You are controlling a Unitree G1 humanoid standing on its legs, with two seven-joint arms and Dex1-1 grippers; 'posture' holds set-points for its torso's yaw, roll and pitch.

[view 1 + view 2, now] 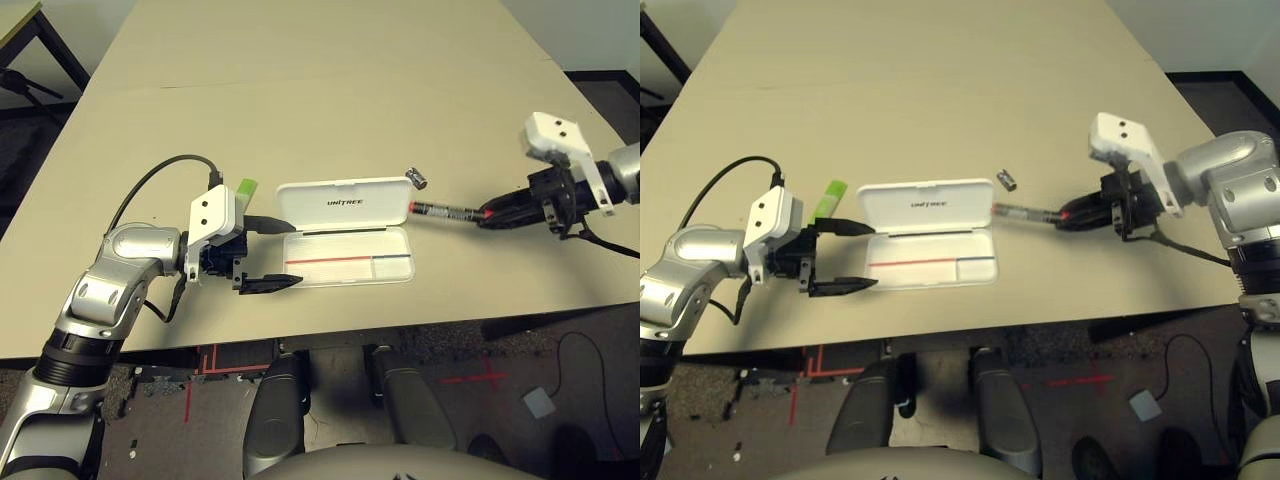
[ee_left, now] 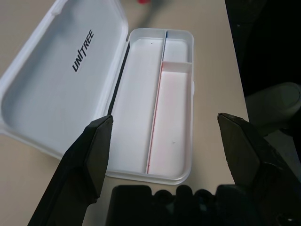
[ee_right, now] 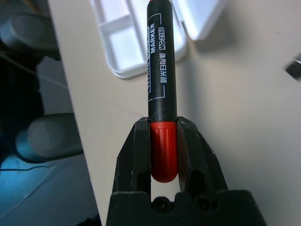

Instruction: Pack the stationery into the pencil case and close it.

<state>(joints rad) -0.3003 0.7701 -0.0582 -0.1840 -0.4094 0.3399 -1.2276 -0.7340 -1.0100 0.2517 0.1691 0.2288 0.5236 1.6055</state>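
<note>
- Spreading the left tool (image 1: 299, 253) wide, with one finger at the hinge side and the other at the front side of the pencil case's left end.
- Pinching the marker (image 3: 162, 61) by its red end between the right tool's (image 3: 162, 120) fingers, above the counter (image 1: 300, 100).
- Pointing the marker's black, white-lettered barrel away from the right tool, toward the right end of the case, with another red part showing at the far tip.
- Having the white pencil case (image 1: 347, 258) lying open between the two tools, with the lid (image 1: 335, 207) tilting back on the side farther from the robot and showing "UNITREE".
- Exposing three compartments in front of the left tool: a long one beside the hinge, then a larger and a smaller one, with the smaller lying toward the right tool.
- Leaving the light-green stick (image 1: 830, 198) lying just beyond the left tool, partly hidden by it.
- Seeing the small metal piece (image 1: 417, 178) lying beyond the right tool and to its left, near the lid's corner.
</note>
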